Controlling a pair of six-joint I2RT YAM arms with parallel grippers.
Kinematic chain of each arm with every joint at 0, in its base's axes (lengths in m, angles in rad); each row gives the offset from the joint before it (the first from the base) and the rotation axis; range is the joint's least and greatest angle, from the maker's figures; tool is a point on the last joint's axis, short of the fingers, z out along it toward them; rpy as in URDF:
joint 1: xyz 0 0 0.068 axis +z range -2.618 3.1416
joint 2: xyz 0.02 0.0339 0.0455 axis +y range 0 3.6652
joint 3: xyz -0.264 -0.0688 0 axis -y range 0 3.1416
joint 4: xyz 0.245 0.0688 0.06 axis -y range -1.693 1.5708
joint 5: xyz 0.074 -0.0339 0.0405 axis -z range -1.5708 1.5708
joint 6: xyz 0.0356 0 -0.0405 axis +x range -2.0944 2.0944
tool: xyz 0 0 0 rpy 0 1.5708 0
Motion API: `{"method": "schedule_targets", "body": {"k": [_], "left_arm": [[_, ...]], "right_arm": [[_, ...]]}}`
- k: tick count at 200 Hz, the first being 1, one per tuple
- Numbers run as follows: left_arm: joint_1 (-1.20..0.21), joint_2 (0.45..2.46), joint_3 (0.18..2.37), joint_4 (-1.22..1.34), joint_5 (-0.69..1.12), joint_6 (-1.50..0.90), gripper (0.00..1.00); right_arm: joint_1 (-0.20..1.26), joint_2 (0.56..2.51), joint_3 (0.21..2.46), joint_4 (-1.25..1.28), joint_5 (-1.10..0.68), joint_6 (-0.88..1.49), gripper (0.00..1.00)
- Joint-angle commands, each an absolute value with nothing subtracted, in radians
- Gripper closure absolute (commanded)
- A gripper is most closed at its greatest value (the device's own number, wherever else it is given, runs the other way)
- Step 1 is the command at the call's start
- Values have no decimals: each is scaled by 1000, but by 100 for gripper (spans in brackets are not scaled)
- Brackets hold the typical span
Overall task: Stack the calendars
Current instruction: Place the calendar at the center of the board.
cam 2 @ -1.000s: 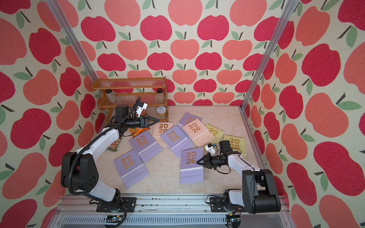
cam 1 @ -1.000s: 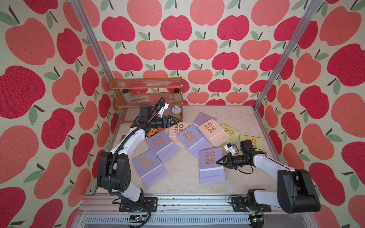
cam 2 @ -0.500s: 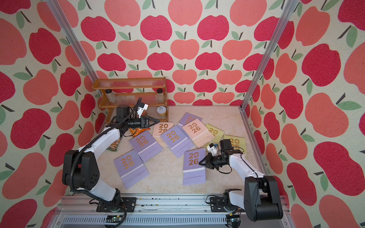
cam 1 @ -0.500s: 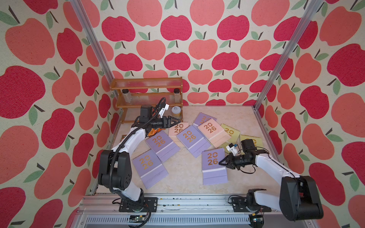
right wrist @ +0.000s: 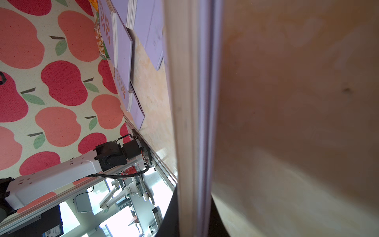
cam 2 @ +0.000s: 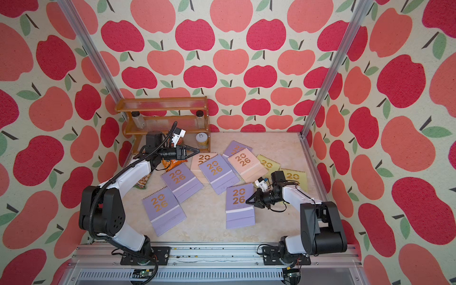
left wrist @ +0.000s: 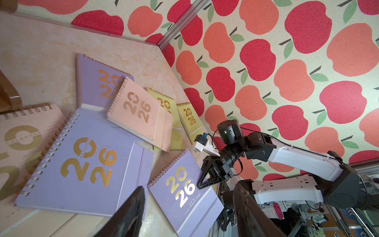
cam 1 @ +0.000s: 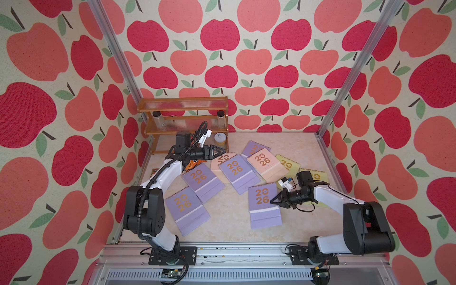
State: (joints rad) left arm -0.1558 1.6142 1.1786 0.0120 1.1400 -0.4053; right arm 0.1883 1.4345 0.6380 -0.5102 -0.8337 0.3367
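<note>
Nine calendars bear gold "2026"; "CALENDAR" inside zeros.

A wooden rack is set in the far left corner of the table, against the back wall. Two clear, dark-lidded jars are stood on its middle shelf: the left jar at one end and the right jar at the other. A white-lidded jar is placed at the foot of the rack, below the right jar, and a handwritten mark is carried on its lid. An orange snack packet is laid in front of the rack, partly covered. A green-edged packet is laid near the left wall, also partly covered. The table is finished in beige marbling and is enclosed by apple-printed walls, which are joined at aluminium posts.
</note>
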Motion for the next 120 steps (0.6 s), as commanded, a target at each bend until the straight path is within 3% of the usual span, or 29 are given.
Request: {"method": "schedule_targets", "body": {"k": [1,71,120], "left_arm": [[-162,1625,1166,38,1164,-411,33],[-165,1634,1174,29,1161,-408,33],[-172,1649,1188,26,1161,-411,33]], "right_arm": [[211,1515,606,-575,-618,373,100],[247,1519,522,-504,-549,439,100],[255,1482,491,-486,-489,477,85]]}}
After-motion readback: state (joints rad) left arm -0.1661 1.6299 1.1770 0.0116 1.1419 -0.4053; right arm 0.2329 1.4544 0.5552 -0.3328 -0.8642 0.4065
